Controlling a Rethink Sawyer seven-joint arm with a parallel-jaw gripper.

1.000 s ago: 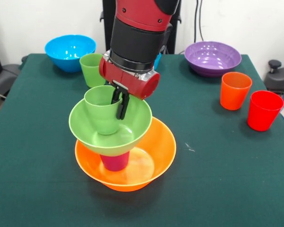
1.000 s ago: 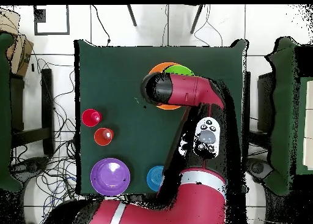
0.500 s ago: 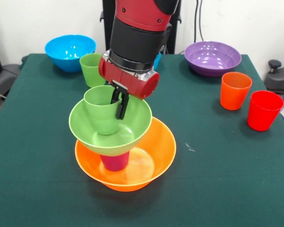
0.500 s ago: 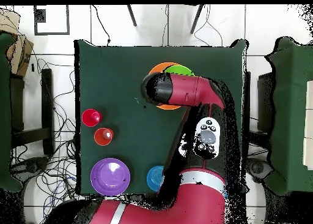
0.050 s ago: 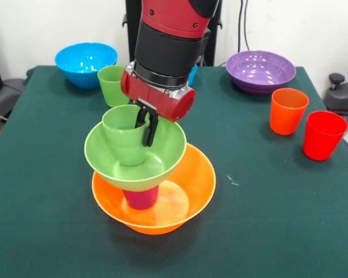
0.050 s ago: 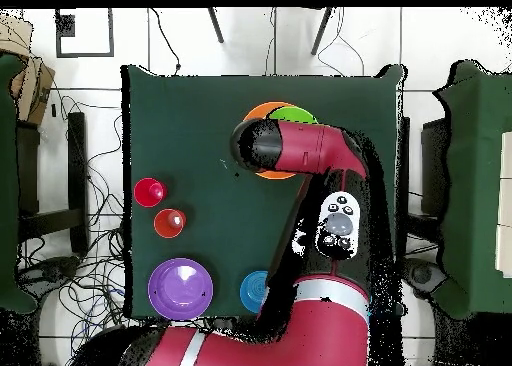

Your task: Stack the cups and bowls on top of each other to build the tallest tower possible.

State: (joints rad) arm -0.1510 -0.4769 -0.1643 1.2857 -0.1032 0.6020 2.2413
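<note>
1. We see the tower (image 5: 145,174) near the front middle of the green table (image 5: 267,202) — a glossy orange bowl (image 5: 191,185) at the bottom, a pink cup (image 5: 140,197) standing in it, a lime green bowl (image 5: 162,156) tilted on that cup, and a green cup (image 5: 123,136) upright inside the green bowl.
2. The gripper (image 5: 145,124) hangs at the green cup's rim; its black fingers (image 5: 148,130) are close together, pinching the cup's wall — one inside, one outside, as far as we can tell.
3. Farther back stand a second green cup (image 5: 110,84), a blue bowl (image 5: 84,62) and a purple bowl (image 5: 260,70).
4. An orange cup (image 5: 288,110) and a red cup (image 5: 323,134) stand side by side, well apart from the tower.
</note>
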